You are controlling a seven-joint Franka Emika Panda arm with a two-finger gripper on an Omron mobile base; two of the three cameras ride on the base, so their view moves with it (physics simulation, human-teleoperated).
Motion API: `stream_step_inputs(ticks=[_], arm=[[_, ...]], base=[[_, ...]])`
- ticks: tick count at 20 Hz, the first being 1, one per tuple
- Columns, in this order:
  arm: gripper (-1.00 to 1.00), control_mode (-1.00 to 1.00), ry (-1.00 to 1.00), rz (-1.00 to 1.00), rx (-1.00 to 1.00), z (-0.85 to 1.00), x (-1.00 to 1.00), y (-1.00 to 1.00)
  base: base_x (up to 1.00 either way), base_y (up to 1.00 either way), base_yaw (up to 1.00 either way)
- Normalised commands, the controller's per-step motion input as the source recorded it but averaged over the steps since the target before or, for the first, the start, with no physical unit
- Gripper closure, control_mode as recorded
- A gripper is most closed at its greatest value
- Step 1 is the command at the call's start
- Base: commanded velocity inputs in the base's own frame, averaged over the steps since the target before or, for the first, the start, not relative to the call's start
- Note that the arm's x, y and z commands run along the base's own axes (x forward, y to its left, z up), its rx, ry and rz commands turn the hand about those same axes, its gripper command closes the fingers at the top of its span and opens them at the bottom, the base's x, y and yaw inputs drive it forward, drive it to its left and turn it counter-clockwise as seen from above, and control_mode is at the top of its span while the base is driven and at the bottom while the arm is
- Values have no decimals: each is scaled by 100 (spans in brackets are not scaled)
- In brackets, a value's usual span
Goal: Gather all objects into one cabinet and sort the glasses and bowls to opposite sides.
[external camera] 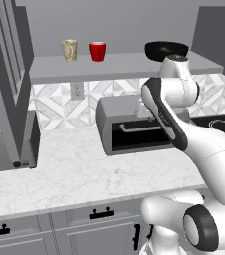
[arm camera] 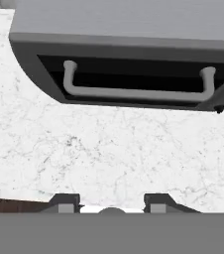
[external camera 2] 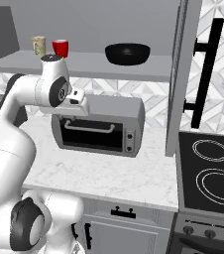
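Note:
The grey wall cabinet stands open, and its shelf carries three things. A cream-beige patterned cup stands at the left, with a red cup close beside it. The wide black bowl sits apart, further right. My gripper hangs below the shelf, in front of the toaster oven, facing down at the marble counter. Its fingertips stand apart with nothing between them.
A grey toaster oven sits on the counter under the shelf. The cabinet's doors stand open at the left and at the right, the right one with a black bar handle. A black stovetop lies to the right.

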Motion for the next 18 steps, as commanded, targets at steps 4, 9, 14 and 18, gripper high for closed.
stream_step_inputs(ticks=[4, 9, 14, 18], arm=[[-100, -100, -10, 0, 0, 12, -53, 0], [-100, -100, -35, 0, 0, 72, -99, -2], [-100, -100, -41, 0, 0, 70, -100, -14], [-100, -100, -24, 1, 1, 45, -83, -23]], base=[[0, 0, 0], [0, 0, 0], [0, 0, 0], [0, 0, 0]])
